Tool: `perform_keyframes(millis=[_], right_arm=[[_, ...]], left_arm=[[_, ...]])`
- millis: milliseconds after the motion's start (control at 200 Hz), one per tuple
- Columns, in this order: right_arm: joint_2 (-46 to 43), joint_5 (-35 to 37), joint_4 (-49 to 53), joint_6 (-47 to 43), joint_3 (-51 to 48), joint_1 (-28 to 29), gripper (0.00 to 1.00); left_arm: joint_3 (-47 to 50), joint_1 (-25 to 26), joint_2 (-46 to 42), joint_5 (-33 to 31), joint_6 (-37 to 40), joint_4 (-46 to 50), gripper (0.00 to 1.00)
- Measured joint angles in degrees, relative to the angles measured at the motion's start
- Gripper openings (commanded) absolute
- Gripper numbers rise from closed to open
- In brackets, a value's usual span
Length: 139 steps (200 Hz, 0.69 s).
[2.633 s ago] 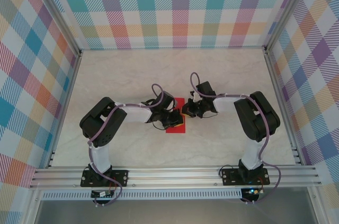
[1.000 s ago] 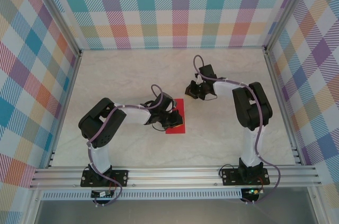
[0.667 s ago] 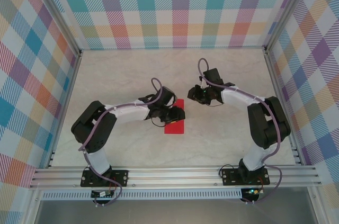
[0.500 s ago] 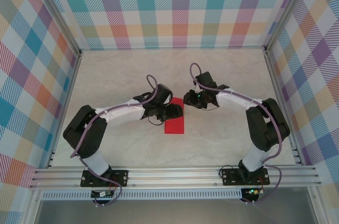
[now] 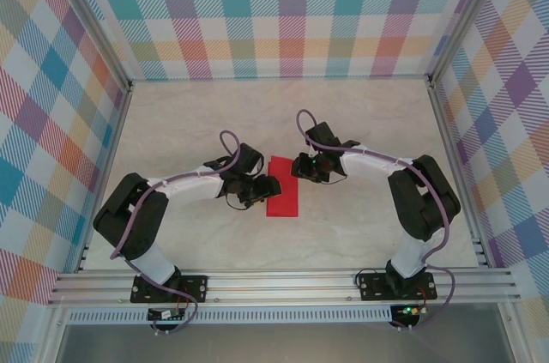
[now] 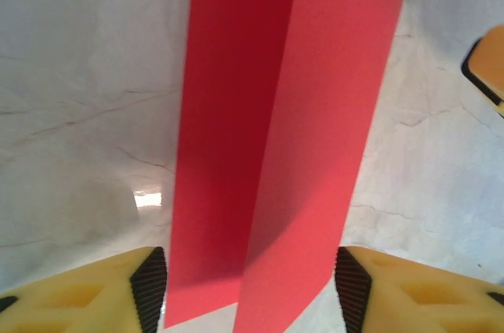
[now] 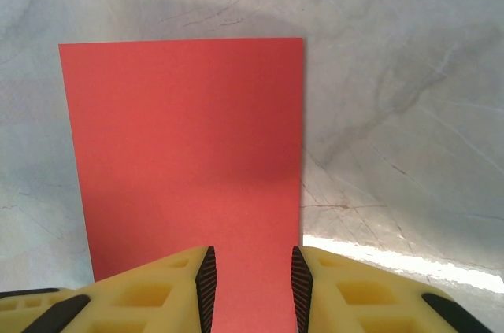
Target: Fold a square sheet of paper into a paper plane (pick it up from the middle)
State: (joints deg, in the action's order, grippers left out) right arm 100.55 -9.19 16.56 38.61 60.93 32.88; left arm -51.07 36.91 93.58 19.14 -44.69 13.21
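Red paper (image 5: 283, 197), one sheet, folded to a plain, unmarked rectangle. It lies with its folded flap partly raised at the middle of the table (image 5: 369, 123), between the two grippers. From the left wrist, the paper (image 6: 276, 136) shows two long panels meeting at a lengthwise crease, the left one in shadow.

Left gripper (image 5: 264, 189) (image 6: 244, 286): jaws wide apart, straddling one edge of the sheet, holding nothing.

Right gripper (image 5: 300, 166) (image 7: 250, 278): jaws parted narrowly over the far edge, with paper (image 7: 189, 152) flat in the gap and no grip evident.

Top camera: high, behind arm bases (image 5: 169, 284), looking down on red paper (image 5: 282, 196) on table (image 5: 386, 123). Both wrist cameras: very close over same paper, from different sides.
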Motion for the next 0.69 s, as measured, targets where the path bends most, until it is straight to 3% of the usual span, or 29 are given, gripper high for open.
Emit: perform_keyframes(millis=[445,695], right_arm=[[-2.78,0.11,-0.5,1.18,-1.79,0.0,0.32],[-5.64,0.17,-0.68,1.22,-3.26,0.0,0.31]], left_arm=[[0.79,-2.49,2.6,4.31,0.61,-4.68,0.1],[2.27,-6.4,2.58,5.35,3.26,-5.03,0.04]])
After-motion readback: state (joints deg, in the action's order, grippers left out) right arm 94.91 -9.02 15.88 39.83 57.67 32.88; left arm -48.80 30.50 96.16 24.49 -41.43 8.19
